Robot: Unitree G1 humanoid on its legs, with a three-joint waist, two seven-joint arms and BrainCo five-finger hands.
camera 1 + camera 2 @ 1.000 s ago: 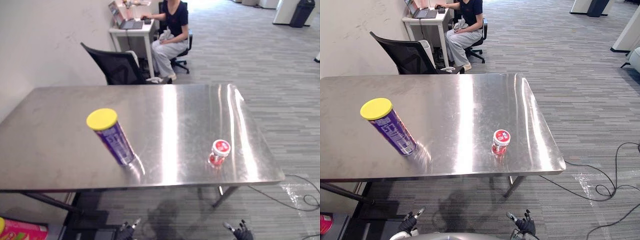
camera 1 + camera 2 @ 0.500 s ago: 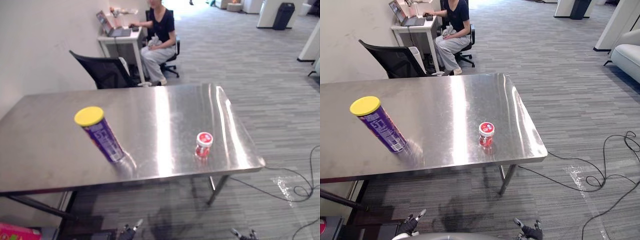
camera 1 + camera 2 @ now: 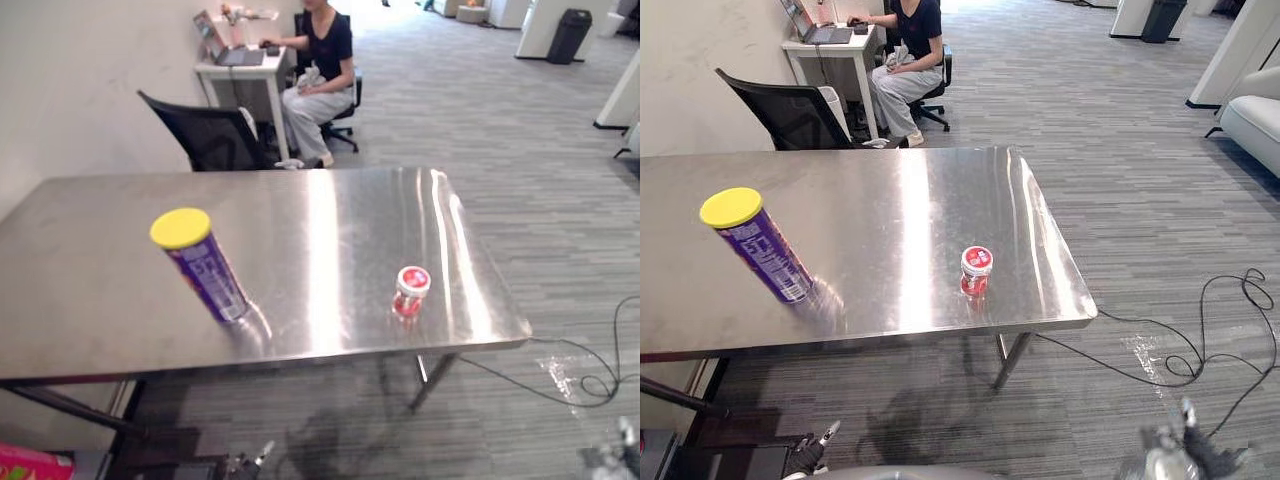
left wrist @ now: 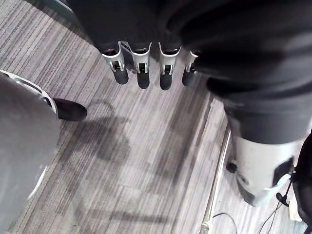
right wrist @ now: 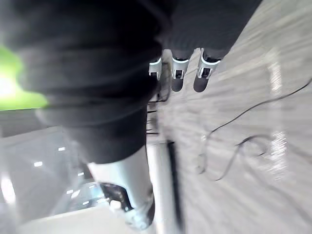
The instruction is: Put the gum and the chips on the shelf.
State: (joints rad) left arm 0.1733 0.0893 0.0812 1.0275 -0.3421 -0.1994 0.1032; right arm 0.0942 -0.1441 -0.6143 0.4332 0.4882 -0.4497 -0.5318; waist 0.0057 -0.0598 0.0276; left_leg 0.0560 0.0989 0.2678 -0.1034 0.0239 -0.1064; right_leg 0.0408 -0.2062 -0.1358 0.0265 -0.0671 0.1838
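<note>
A steel counter (image 3: 330,220) carries both of the task's things; the chips can (image 3: 200,265), purple with a yellow lid, stands on its base toward the robot's left, and the gum tub (image 3: 410,292), red with a white lid, stands toward the right, near the front edge; the two are well apart, and neither robot hand touches either. The left robot hand (image 4: 141,68) hangs low, in front of the counter and below its edge, over the grey carpet floor (image 4: 126,161); its fingers (image 4: 120,66) are straight in a row and hold nothing. The right robot hand (image 5: 178,70) is out to the robot's right, clear of the counter's corner (it looks blurred in the head views); its fingers are also extended, with nothing between them. Beyond the counter's far edge stands a black office chair (image 3: 205,135); further back a person (image 3: 320,70) sits at a small white desk (image 3: 245,70) with a laptop (image 3: 225,50) on it.
</note>
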